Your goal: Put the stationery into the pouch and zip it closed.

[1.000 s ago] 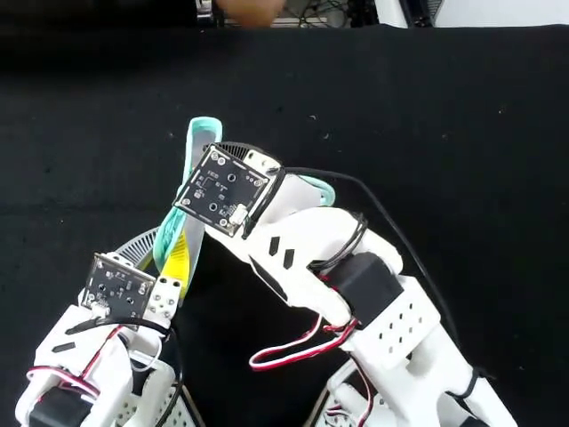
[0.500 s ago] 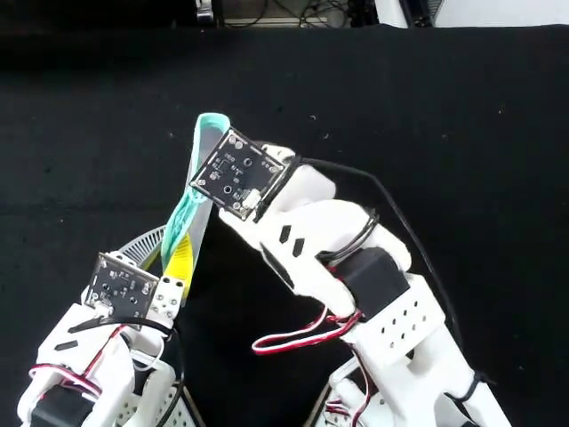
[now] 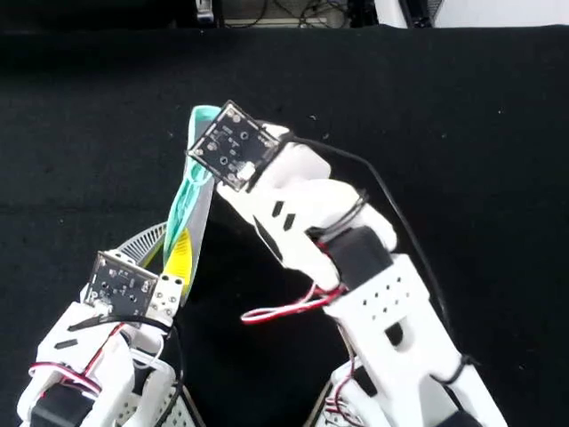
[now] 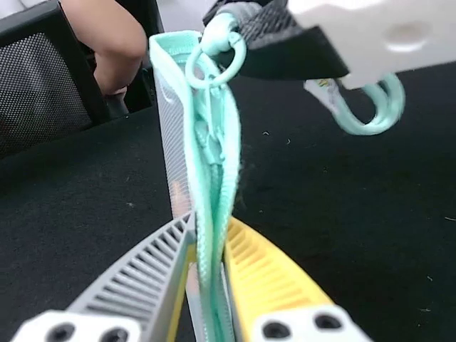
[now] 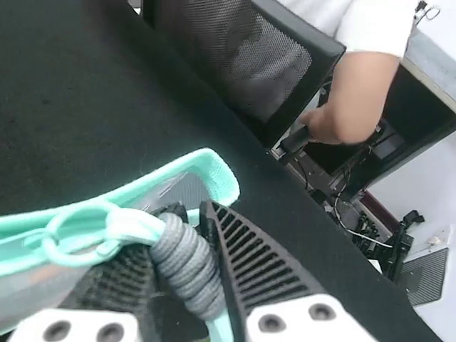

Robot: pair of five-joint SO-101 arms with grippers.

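The left gripper (image 4: 206,239) clamps one end of the pouch (image 3: 190,191). The right gripper (image 5: 191,214), closed on the zipper pull (image 4: 215,63), has travelled away from it to the pouch's opposite end. We judge the pouch only partly zipped shut; we cannot see its contents.
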